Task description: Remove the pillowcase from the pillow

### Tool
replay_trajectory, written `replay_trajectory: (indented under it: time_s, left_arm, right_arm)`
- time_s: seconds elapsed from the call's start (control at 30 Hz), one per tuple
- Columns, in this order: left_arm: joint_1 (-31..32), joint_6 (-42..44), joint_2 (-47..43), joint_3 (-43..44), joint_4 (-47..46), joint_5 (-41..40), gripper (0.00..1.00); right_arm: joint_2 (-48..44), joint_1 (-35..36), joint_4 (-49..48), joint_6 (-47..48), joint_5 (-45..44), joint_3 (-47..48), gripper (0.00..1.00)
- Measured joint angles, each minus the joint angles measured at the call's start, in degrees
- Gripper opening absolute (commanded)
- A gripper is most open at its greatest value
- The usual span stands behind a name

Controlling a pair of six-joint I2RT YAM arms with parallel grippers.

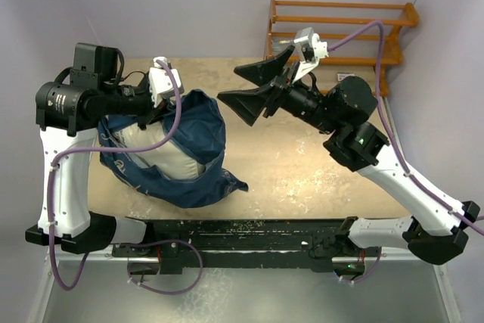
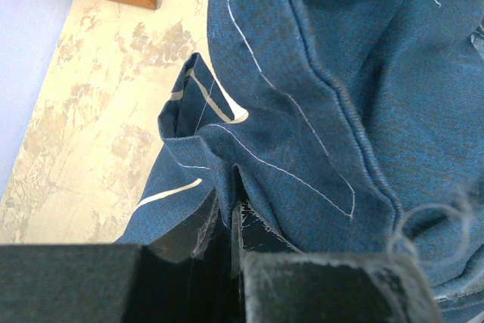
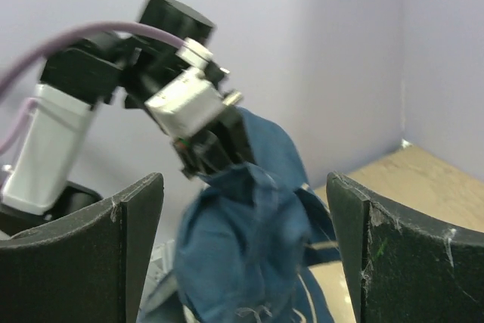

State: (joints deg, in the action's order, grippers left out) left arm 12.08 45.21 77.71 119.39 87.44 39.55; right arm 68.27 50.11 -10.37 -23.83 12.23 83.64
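I see the left gripper (image 1: 160,104) clamped on a bunched fold of the pillowcase (image 1: 198,135), lifting that edge off the table (image 1: 302,156). The pillow (image 1: 162,153) lies at the table's left side, its cream body half exposed inside the navy cover. The right gripper (image 1: 253,90) hangs in the air just beside the cloth, jaws wide apart, holding nothing.

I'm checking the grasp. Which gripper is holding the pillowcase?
The left gripper: it's shut on the pillowcase, lifting it. The right gripper stands open and empty, apart from the fabric.
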Motion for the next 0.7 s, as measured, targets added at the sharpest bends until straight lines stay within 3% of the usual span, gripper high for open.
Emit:
replay_trajectory:
  time_s: [0.23,0.4,0.5,0.53,0.6,0.7]
  left_arm:
    - [0.0,0.0,0.2,0.5,0.0,-0.6,0.0]
    - [0.0,0.0,0.1,1.0,0.1,-0.8,0.0]
    - [0.0,0.1,-0.2,1.0,0.2,-0.7,0.0]
    - [0.0,0.2,-0.4,1.0,0.2,-0.7,0.0]
    - [0.0,0.5,-0.8,1.0,0.2,-0.5,0.0]
    - [0.0,1.1,-1.5,1.0,0.2,0.1,0.0]
  right_arm:
    - [8.7,7.0,7.2,4.3,-0.9,11.0,0.72]
    - [14.1,7.2,15.0,6.3,-4.5,11.5,0.68]
    - [14.0,7.1,17.0,7.3,-5.5,10.5,0.45]
    - [13.7,7.1,17.2,7.7,-5.5,10.5,0.27]
    - [13.0,7.1,16.9,8.3,-5.5,10.5,0.03]
    - [12.3,7.1,16.3,7.8,-6.3,10.5,0.0]
